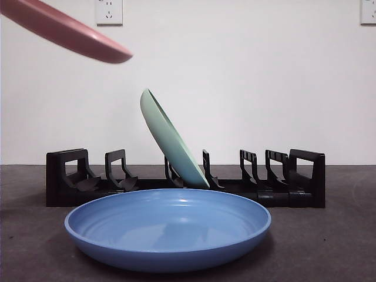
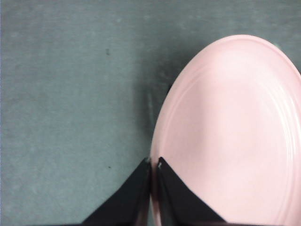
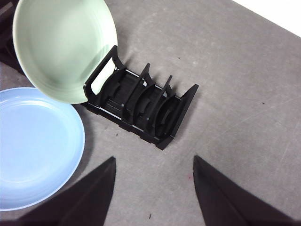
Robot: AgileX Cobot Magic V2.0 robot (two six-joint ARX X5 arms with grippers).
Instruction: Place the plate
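Note:
My left gripper (image 2: 154,163) is shut on the rim of a pink plate (image 2: 230,132) and holds it in the air. In the front view the pink plate (image 1: 64,29) hangs tilted at the upper left, above the left end of the black dish rack (image 1: 64,182). A green plate (image 1: 170,138) stands leaning in a middle slot of the rack; it also shows in the right wrist view (image 3: 63,47). A blue plate (image 1: 167,226) lies flat on the table in front of the rack. My right gripper (image 3: 153,162) is open and empty, high up, off to the near right side of the rack.
The grey table (image 1: 341,235) stretches around the rack. The rack's left slots (image 1: 117,173) and right slots (image 1: 264,170) hold nothing. A white wall with outlets (image 1: 108,12) stands behind. The blue plate also shows in the right wrist view (image 3: 33,146).

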